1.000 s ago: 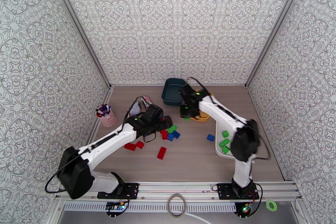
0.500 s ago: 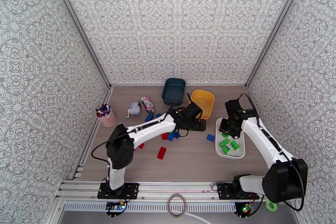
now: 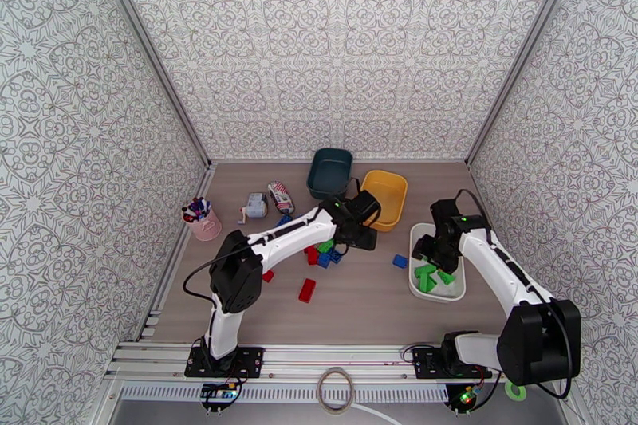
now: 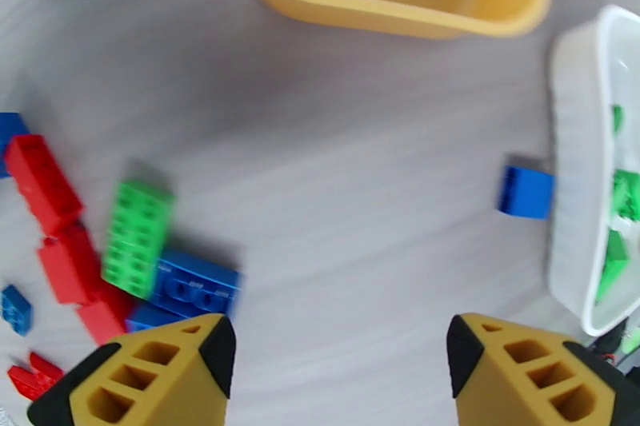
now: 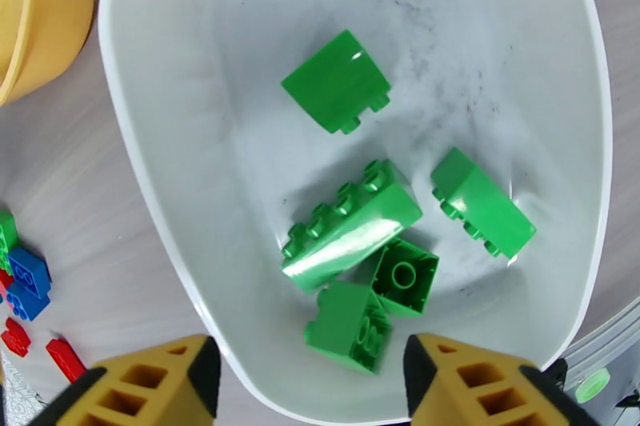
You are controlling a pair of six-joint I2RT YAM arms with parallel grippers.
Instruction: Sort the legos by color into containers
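My left gripper [image 3: 365, 237] hovers open over bare table right of the mixed pile, nothing between its fingers [image 4: 152, 376]. That pile holds a green brick [image 4: 138, 237], red bricks [image 4: 42, 180] and blue bricks [image 4: 196, 284]. A single blue brick [image 4: 526, 192] lies beside the white tray [image 4: 572, 180]. My right gripper [image 5: 308, 388] hangs open above the white tray [image 5: 160, 180], where several green bricks [image 5: 352, 224] lie. The yellow bin [image 3: 385, 195] and the teal bin [image 3: 331, 171] stand behind. A red brick [image 3: 307, 290] lies nearer the front.
A pink cup of pens [image 3: 206, 221] stands at the left. A white gadget [image 3: 255, 205] and a striped packet [image 3: 280, 197] lie behind the pile. Patterned walls close in the table on three sides.
The right arm has swung from the yellow bin to above the white tray. The left arm has reached right, from over the pile towards the table's middle.
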